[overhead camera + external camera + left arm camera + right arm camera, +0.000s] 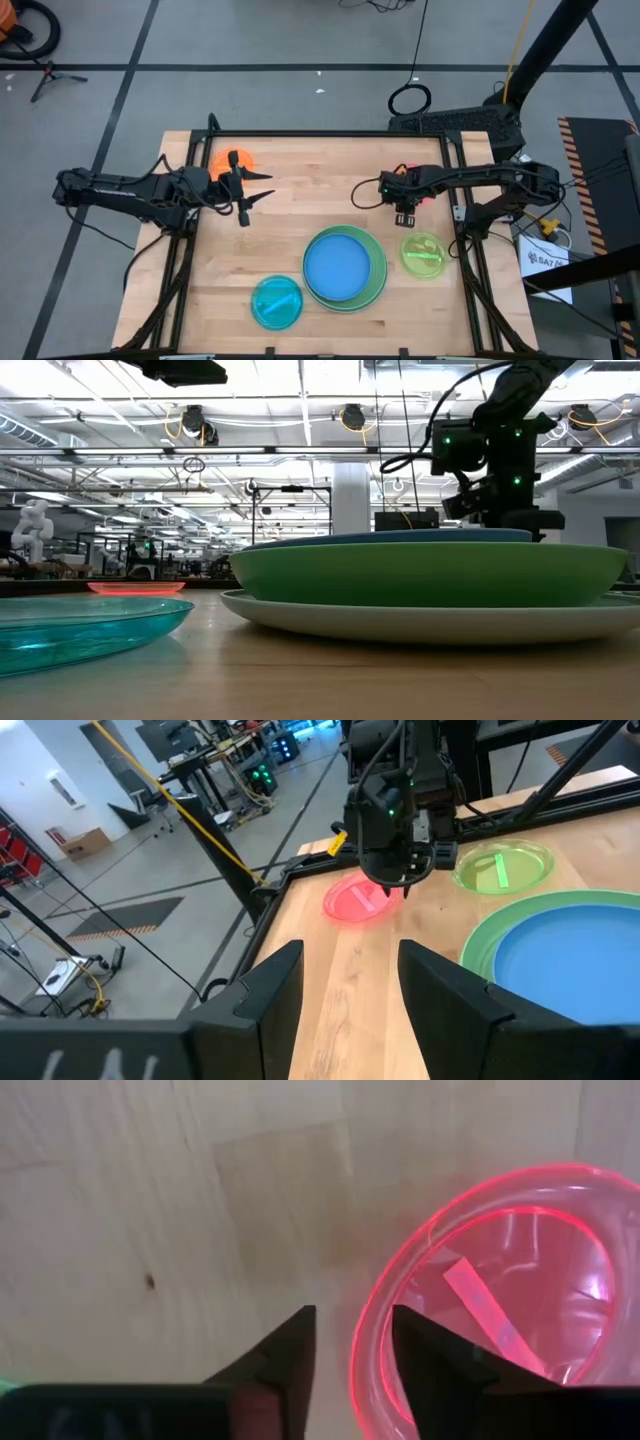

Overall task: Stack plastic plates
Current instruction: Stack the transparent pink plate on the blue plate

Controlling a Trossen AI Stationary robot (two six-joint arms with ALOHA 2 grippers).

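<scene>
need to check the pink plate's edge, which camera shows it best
The right wrist view: the pink plate is large on its right side, rim sharp beside the right hand. The left wrist view shows it whole but far off under that arm. The high view shows a sliver; in the low view I cannot find it.

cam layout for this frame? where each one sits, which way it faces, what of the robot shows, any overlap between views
High: overhead, straight down on the table; both arms show.
Low: table height, level past the blue plate stack; right arm above.
Left wrist: looks across at the right gripper over the pink plate; own fingers open.
Right wrist: looks down; own fingers at the pink plate's rim.
Shared: both wrist views show the pink plate.
</scene>
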